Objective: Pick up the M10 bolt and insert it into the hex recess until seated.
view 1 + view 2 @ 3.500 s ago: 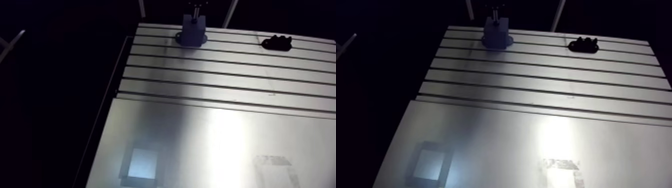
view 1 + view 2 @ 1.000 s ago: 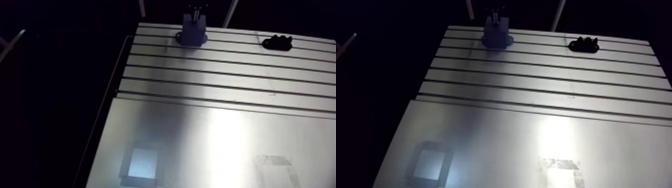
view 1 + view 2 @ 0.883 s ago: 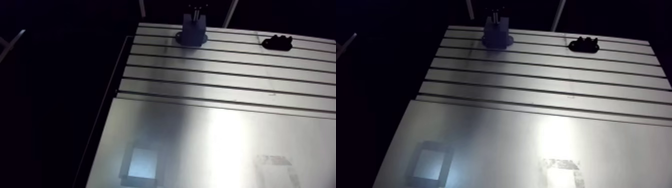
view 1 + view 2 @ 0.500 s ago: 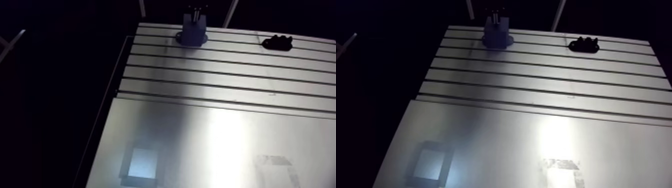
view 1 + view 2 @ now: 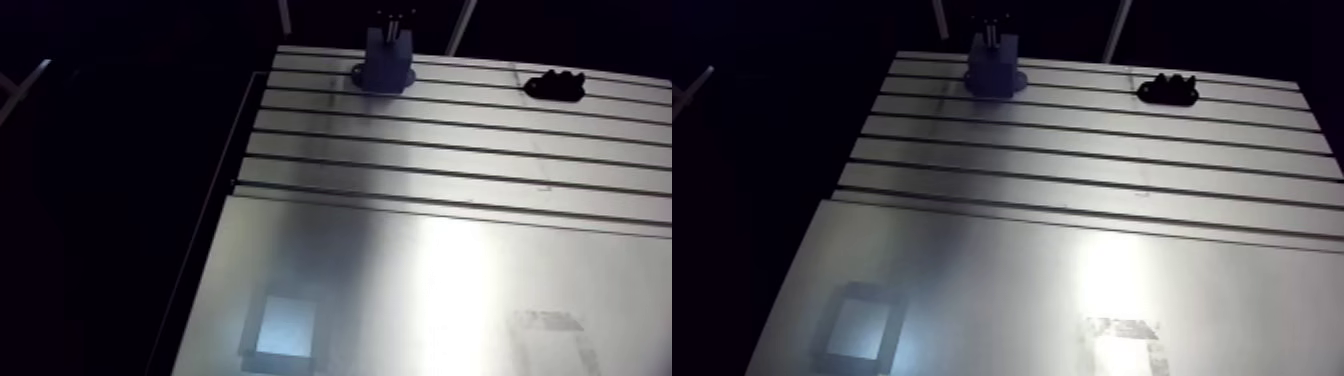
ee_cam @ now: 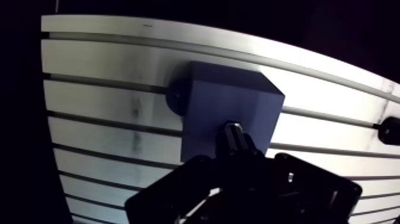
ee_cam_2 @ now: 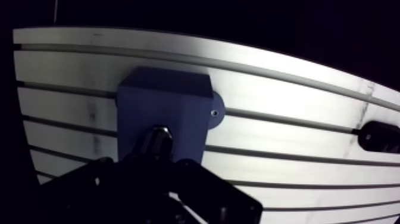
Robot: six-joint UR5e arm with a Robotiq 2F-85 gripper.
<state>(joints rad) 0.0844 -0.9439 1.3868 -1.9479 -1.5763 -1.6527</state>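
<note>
Gripping a bolt (image 6: 233, 133) between my two fingers, my gripper (image 6: 237, 156) hangs right over a blue block (image 6: 208, 107), with the bolt's metal end against the block's upper face. The block sits on a slotted aluminium table (image 5: 450, 160) whose long grooves run past it on both sides. On the side of the block towards the arm camera, the grooves give way to a smooth sheet (image 5: 400, 290) with bright patches of glare. A round tab (image 7: 214, 111) with a small hole sticks out from the block's base. My fingers are only dark shapes. The recess is hidden behind bolt and gripper, so I cannot tell how deep the bolt sits. Well apart from the block lies a black part (image 5: 553, 87), too dark to make out. Counted: one bolt, one blue block, one black part.
</note>
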